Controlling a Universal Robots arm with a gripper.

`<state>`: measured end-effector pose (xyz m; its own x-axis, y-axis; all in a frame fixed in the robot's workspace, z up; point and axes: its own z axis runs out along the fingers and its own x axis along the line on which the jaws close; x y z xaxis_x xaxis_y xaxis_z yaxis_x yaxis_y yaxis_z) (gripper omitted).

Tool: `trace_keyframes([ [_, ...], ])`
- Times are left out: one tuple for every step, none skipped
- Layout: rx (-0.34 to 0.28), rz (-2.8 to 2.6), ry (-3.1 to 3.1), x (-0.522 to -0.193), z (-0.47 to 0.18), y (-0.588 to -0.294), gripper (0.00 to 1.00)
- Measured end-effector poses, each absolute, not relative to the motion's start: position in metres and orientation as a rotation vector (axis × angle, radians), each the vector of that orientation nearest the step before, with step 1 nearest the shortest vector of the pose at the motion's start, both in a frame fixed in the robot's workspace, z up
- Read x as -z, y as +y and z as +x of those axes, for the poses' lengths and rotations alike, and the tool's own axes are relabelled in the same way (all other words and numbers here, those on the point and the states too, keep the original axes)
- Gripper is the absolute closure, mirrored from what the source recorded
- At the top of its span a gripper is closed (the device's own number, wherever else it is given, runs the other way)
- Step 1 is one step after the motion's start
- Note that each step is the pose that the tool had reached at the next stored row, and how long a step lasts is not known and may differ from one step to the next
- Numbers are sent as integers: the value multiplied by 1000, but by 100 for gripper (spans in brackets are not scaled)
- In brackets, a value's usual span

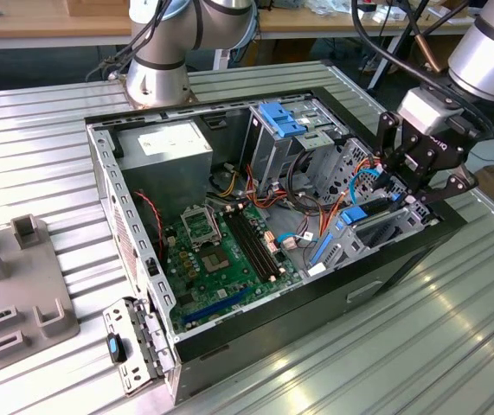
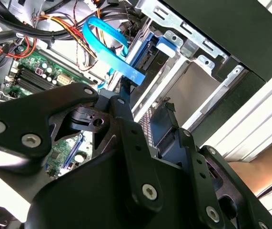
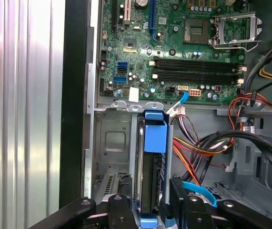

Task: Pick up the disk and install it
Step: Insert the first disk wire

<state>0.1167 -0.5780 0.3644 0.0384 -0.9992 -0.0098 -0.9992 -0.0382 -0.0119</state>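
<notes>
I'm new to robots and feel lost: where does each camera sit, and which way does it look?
Exterior view: off the arm, looking down at the open computer case; the arm and gripper show at the exterior view's right.
First wrist view: on the arm, looking into the case past the fingers part open around the disk.
Second wrist view: on the arm, looking across the gripper's links at the drive bay.
Both wrist views share the motherboard.

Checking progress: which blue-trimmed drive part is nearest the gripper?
The disk in its blue carrier, standing on edge right at the gripper; the blue-topped cage stands farther away.
</notes>
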Motion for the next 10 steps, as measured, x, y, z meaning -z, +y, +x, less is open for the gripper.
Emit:
trace_keyframes([
  [2, -2253, 2167, -367, 117, -578, 56],
  [2, -2253, 2167, -369, 117, -578, 56],
  [1, -2253, 2167, -369, 117, -578, 56],
  [2, -2253, 2167, -370, 117, -578, 56],
  [2, -2253, 2167, -370, 117, -578, 56],
  [2, -2253, 2167, -370, 117, -578, 56],
  [2, -2253, 2167, -370, 117, -578, 56],
  [2, -2253, 2167, -370, 117, -578, 56],
  [2, -2253, 2167, -370, 117, -578, 56],
  [2, -2253, 2167, -370, 117, -578, 56],
])
